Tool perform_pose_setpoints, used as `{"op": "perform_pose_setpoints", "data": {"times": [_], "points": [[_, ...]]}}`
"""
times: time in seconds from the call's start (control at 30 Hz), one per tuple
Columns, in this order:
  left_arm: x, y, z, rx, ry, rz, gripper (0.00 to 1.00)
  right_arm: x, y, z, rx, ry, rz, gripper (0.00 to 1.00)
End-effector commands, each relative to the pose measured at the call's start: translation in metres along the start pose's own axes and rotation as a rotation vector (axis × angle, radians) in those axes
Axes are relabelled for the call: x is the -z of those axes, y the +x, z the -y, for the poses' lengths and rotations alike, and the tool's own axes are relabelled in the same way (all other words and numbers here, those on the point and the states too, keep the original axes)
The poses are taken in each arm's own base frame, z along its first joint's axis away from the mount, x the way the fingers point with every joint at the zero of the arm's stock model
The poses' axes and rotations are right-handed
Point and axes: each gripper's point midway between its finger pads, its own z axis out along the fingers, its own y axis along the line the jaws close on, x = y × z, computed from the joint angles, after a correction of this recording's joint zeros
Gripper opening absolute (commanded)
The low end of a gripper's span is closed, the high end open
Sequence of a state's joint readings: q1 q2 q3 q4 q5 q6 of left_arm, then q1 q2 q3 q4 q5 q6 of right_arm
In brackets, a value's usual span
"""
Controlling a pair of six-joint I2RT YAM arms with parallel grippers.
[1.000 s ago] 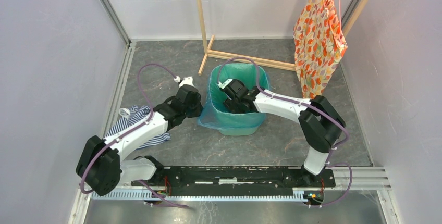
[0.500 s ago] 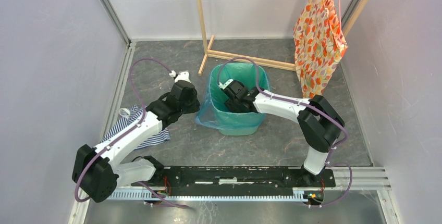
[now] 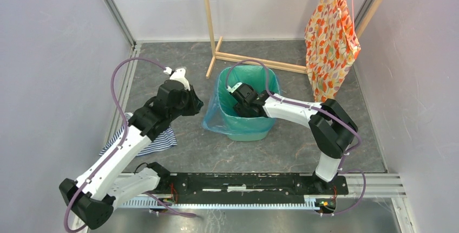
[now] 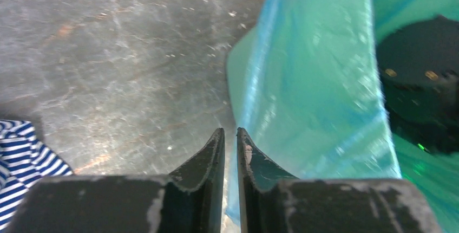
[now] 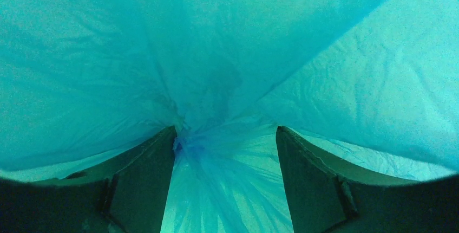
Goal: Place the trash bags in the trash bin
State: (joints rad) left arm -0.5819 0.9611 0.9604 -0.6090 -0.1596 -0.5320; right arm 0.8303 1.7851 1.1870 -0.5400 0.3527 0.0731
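The mint-green trash bin [image 3: 250, 133] stands mid-floor, lined by the light-blue trash bag [image 3: 211, 115], whose edge hangs over the bin's left side. My left gripper [image 3: 196, 104] is just left of the bin. In the left wrist view its jaws [image 4: 230, 131] are closed to a thin slit, with the edge of the bag [image 4: 314, 81] running into it. My right gripper [image 3: 242, 99] reaches down inside the bin. In the right wrist view it [image 5: 226, 130] is open, with the bag's [image 5: 227, 54] gathered bottom between its fingers [image 5: 146, 179].
A blue-and-white striped cloth [image 3: 157, 138] lies on the floor under my left arm and shows in the left wrist view [image 4: 21, 157]. A wooden frame [image 3: 214, 32] stands behind the bin. An orange floral fabric [image 3: 330, 38] hangs at the back right. Walls close both sides.
My left gripper has risen beside the bin, with the bag's left flap following a little. The right arm has stayed in the bin.
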Motion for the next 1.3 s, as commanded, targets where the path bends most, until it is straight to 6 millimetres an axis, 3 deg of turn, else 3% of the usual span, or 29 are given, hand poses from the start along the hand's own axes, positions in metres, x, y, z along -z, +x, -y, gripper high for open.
{"op": "perform_pose_setpoints", "data": {"times": [0.0, 0.17, 0.33, 0.63, 1.27], "points": [[0.016, 0.021, 0.027, 0.000, 0.185, -0.096, 0.17, -0.007, 0.015, 0.000, 0.014, 0.011, -0.049, 0.74], [0.004, 0.051, 0.041, 0.045, 0.290, -0.172, 0.12, -0.008, 0.014, -0.001, 0.006, 0.008, -0.046, 0.74], [-0.025, 0.078, 0.041, 0.085, 0.292, -0.218, 0.10, -0.005, 0.008, -0.001, -0.003, 0.004, -0.029, 0.74], [-0.061, 0.072, 0.031, 0.097, 0.192, -0.176, 0.10, 0.008, -0.009, -0.001, -0.015, -0.022, 0.007, 0.75], [-0.064, 0.061, 0.022, 0.061, 0.114, -0.156, 0.12, 0.056, -0.043, 0.007, -0.043, -0.076, 0.099, 0.77]]}}
